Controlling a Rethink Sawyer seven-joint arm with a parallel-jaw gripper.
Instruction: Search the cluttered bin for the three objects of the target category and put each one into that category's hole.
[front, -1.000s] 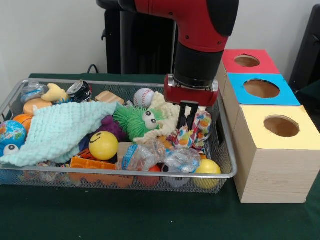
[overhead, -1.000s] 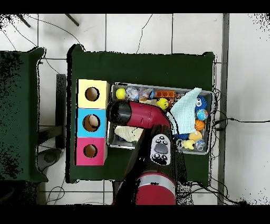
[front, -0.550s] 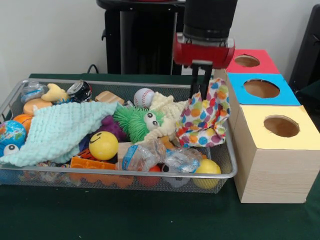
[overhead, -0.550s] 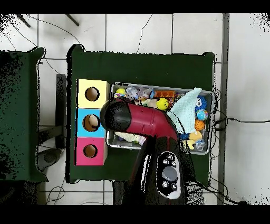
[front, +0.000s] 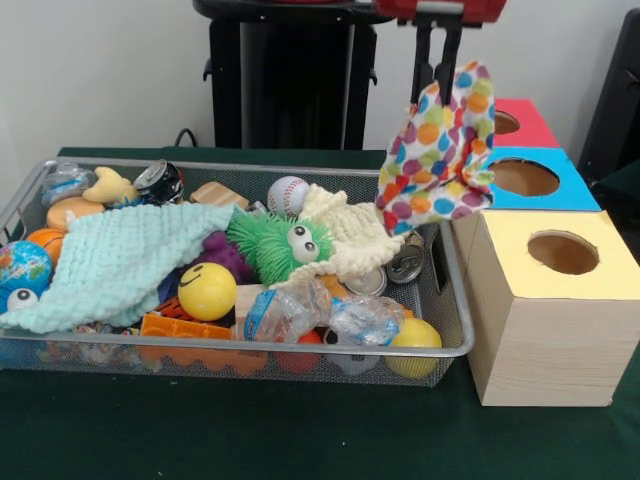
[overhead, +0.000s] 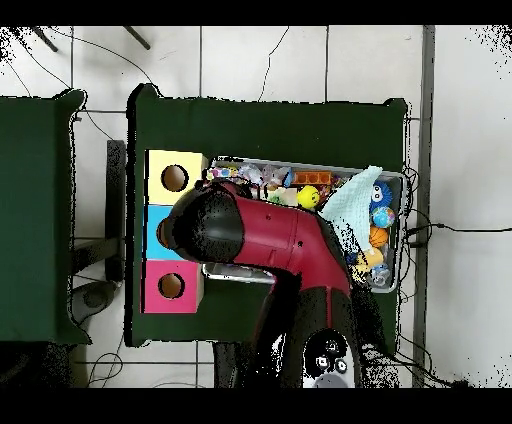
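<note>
Carrying the spotted cloth to its hole looked like the step in hand, and doing it well meant keeping the pinch firm until the cloth hung right over the opening. The gripper showed only at the top of the front view, its fingers closed on the cloth's upper edge, with the cloth dangling free above the right end of the wire bin and in front of the blue box. Because the fabric draped wide and loose, lowering its bottom corner into a hole before letting go would probably stop it from catching on the rim.

There was open air around the hanging cloth. The bin's rim and the yellow box stood below it, and the red box lay just behind. From overhead the arm covered the blue box, so the gripper itself was hidden there.
</note>
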